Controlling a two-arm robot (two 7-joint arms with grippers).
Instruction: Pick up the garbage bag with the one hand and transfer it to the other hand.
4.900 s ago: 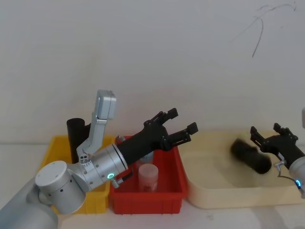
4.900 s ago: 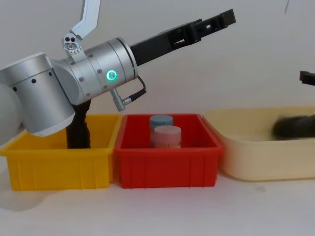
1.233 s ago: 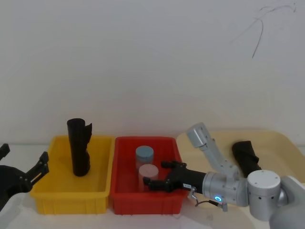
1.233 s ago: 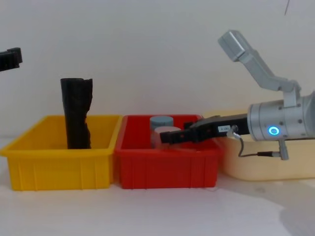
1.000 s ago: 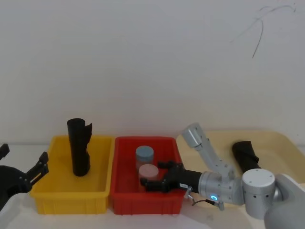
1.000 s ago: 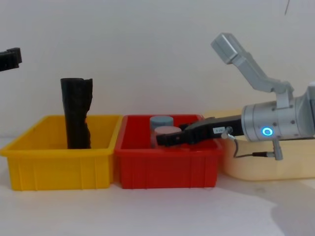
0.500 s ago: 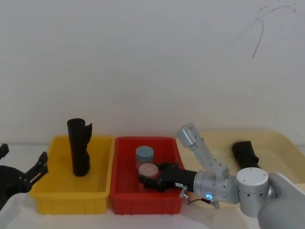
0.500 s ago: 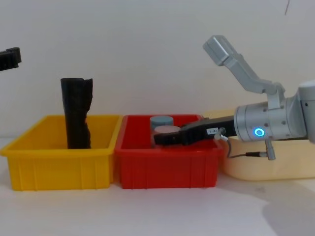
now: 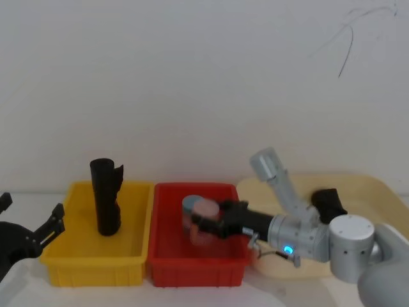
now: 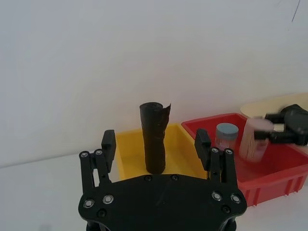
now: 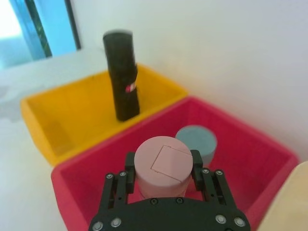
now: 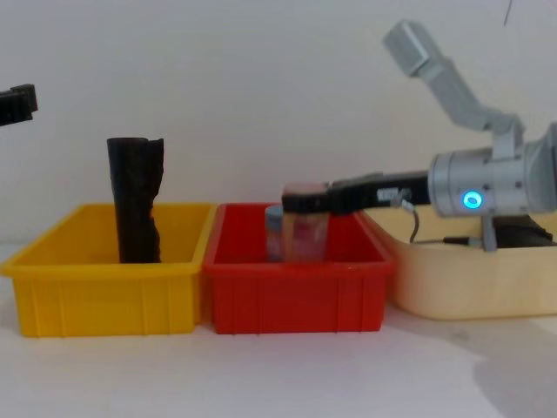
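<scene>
Black crinkled plastic, the garbage bag [image 9: 105, 198] stands upright in the yellow bin [image 9: 64, 272], untouched, while a look-alike roll [image 9: 327, 203] lies in the cream tray [image 9: 377, 192]. What the pictures show differs from the task sentence: the right tool [image 9: 206, 225], on the blue-ringed arm, is clenched on a pink jar [image 11: 162, 166] and holds it raised above the floor of the red bin [image 9: 192, 272], close to a blue-lidded jar [image 11: 196, 140]. The left tool [image 10: 156, 153] waits released, raised in the air at the left, well apart from the yellow bin, with the bag straight ahead in its wrist view.

To do this step well, I judge the right tool should lift straight up until the jar's base clears the red rim before travelling sideways, keeping the jar level and away from its blue-lidded neighbour. A firm squeeze near the top, as now, should stop it slipping.
</scene>
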